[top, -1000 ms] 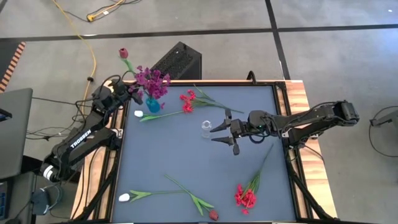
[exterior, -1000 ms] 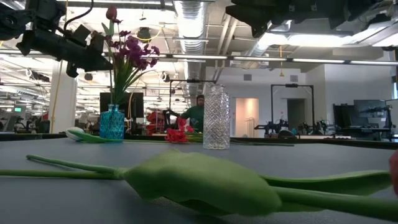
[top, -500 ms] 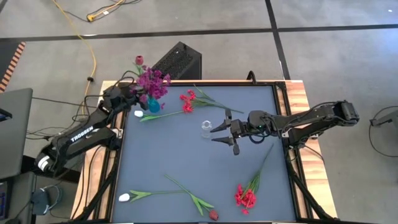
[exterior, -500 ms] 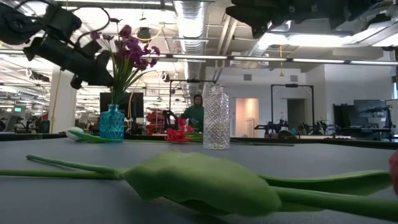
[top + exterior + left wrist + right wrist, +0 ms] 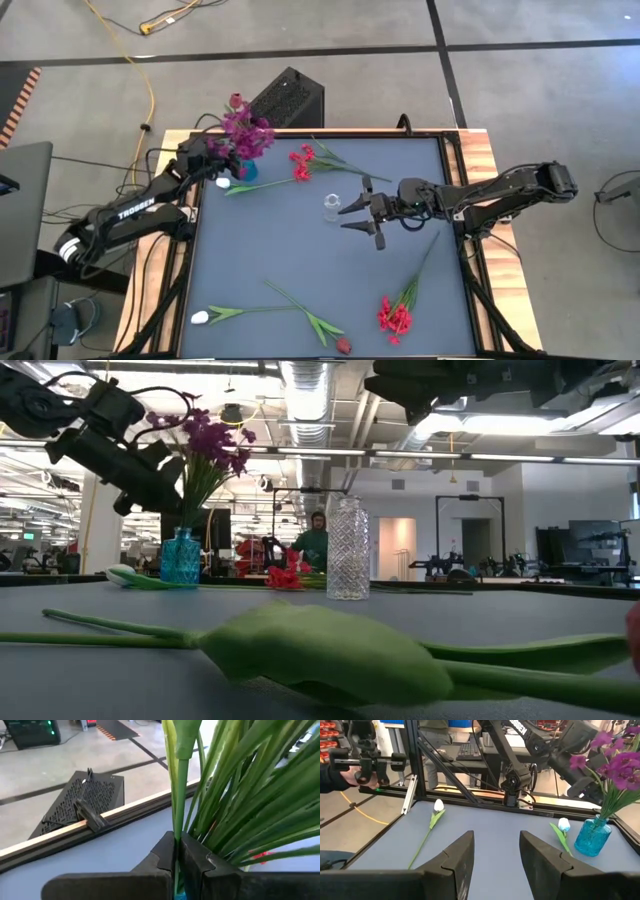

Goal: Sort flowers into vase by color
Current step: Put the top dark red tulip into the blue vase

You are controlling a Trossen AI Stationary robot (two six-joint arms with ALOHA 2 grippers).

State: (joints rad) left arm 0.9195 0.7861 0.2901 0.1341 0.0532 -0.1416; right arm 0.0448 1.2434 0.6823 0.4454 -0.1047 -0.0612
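Note:
My left gripper (image 5: pixel 207 157) hovers at the table's far left corner, beside the blue vase (image 5: pixel 246 170) of purple flowers (image 5: pixel 245 132), and is shut on a green stem (image 5: pixel 176 820). That stem's dark red bud (image 5: pixel 236 100) rises beside the purple blooms. In the low view the left gripper (image 5: pixel 150 472) hangs left of the bunch above the blue vase (image 5: pixel 181 557). My right gripper (image 5: pixel 360 212) is open, just right of the clear glass vase (image 5: pixel 332 207). Red clusters (image 5: pixel 301 165) (image 5: pixel 394 316), white tulips (image 5: pixel 222 183) (image 5: pixel 200 317) and a leafy stem (image 5: pixel 305 312) lie flat on the mat. My left gripper pinches the single flower's stem (image 5: pixel 175 851) between its two fingers, low on the stem, with the fingers lying across it. The flower is lifted clear of the table and stands nearly upright against the bunch's leaves (image 5: pixel 240 805). Its lower end is hidden behind the fingers.
A black perforated box (image 5: pixel 287 98) stands beyond the far edge, close behind the blue vase. A dark red bud (image 5: pixel 343 346) lies at the near edge. The mat's middle (image 5: pixel 270 240) is bare. A person's sleeve and hand (image 5: pixel 340 775) show beyond the table in the right wrist view.
My left gripper has moved toward the table's right, toward the blue vase, carrying the stem with it. The dark red bud has swung from left of the purple bunch to close beside its blooms. The right arm has kept still.

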